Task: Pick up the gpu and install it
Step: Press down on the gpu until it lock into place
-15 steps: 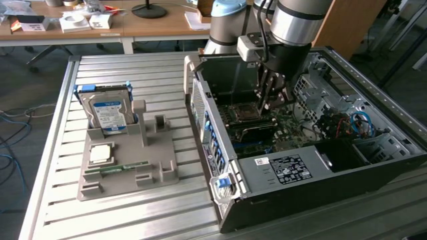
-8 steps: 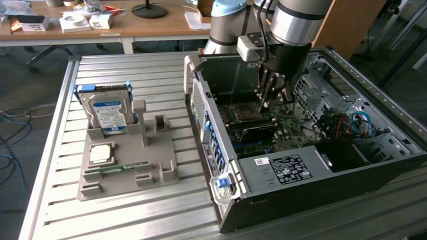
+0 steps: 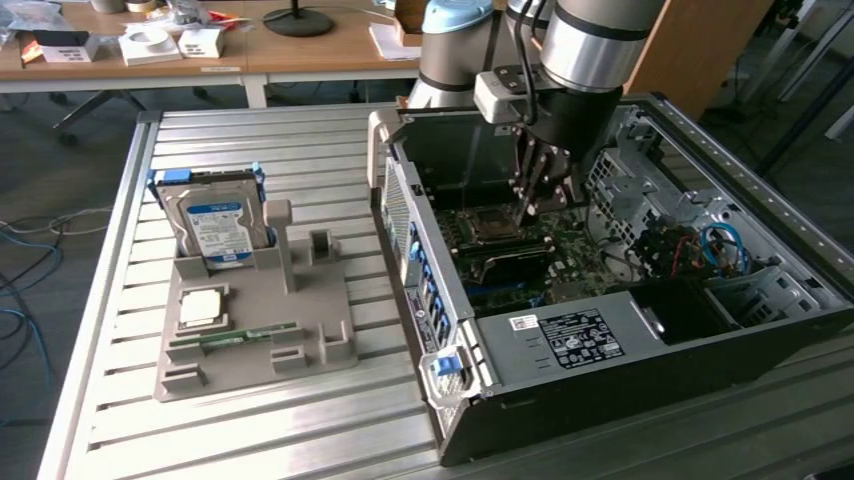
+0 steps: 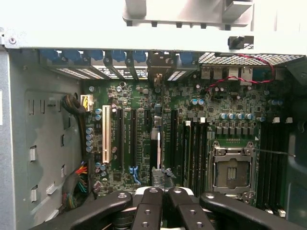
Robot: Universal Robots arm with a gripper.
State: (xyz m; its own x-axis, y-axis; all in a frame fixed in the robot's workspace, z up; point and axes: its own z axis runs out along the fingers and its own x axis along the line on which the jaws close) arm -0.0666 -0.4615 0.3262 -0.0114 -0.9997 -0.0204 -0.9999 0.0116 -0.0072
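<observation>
The gpu (image 4: 158,143) shows edge-on in the wrist view as a thin dark card with a pale top edge. It stands upright among the expansion slots of the motherboard (image 4: 230,96), its end meeting the rear slot openings. My gripper (image 4: 163,194) hangs directly over the card's near end with its black fingers (image 4: 149,206) pressed together. I cannot tell whether they touch the card. In the exterior view my gripper (image 3: 538,208) reaches down into the open computer case (image 3: 587,345), over the motherboard.
A grey parts fixture (image 3: 314,345) lies on the slatted table at the exterior view's left. It holds a blue-labelled hard drive (image 3: 220,225), a processor (image 3: 200,305) and a RAM stick (image 3: 247,335). Case walls, a drive cage and cables surround the gripper.
</observation>
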